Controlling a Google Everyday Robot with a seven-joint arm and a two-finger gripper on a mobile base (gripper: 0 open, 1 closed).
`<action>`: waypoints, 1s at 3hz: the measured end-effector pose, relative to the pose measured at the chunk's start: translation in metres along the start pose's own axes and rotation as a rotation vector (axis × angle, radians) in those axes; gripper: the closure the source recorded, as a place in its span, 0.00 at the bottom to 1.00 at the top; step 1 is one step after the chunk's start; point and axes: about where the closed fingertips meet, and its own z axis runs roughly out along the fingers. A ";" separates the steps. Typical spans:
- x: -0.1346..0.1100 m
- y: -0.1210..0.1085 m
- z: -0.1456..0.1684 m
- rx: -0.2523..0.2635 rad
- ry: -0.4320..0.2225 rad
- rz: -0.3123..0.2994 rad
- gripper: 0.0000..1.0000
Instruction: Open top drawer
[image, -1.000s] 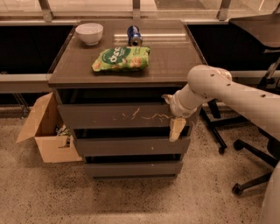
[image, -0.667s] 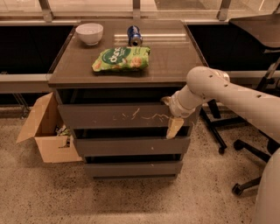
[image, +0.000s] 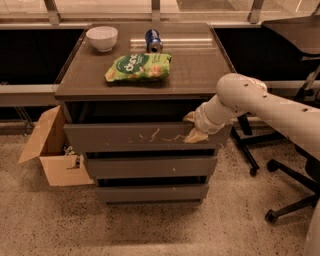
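Top drawer (image: 130, 137) sits highest in the stack under the bench (image: 200, 75), its wide scratched front standing slightly proud of the two narrower drawer fronts (image: 150, 166) below, with a dark gap open above its rim. The hand (image: 192, 127) is at the front's upper edge toward the 3 o'clock end, touching the rim. Whether it is apart or clamped on that rim I cannot tell. With no handle, the step likely depends on a firm hold on the top edge and a straight, level pull toward 6 o'clock. Because the hold is off-centre, a slow, even draw should keep the drawer from skewing on its runners, and the wrist should stay low so it clears the bench's overhang. On the bench at 12 o'clock lie a green chip bag (image: 138, 67), a blue can (image: 153, 40) and a white bowl (image: 102, 37); a jerk could roll the can. A cardboard box (image: 50, 150) stands at 9 o'clock and an office chair (image: 290, 190) at 4 o'clock, both clear of the pull path. A second ago the hand was at about the same height, wide open at the front's right end. It has since begun to close at the rim, and the front looks wider and lower, so I judge the drawer has started to come out.
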 end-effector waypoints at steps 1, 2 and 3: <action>-0.018 0.008 -0.023 -0.013 -0.048 0.009 0.86; -0.028 0.013 -0.031 -0.037 -0.092 0.021 1.00; -0.027 0.015 -0.031 -0.037 -0.092 0.021 0.82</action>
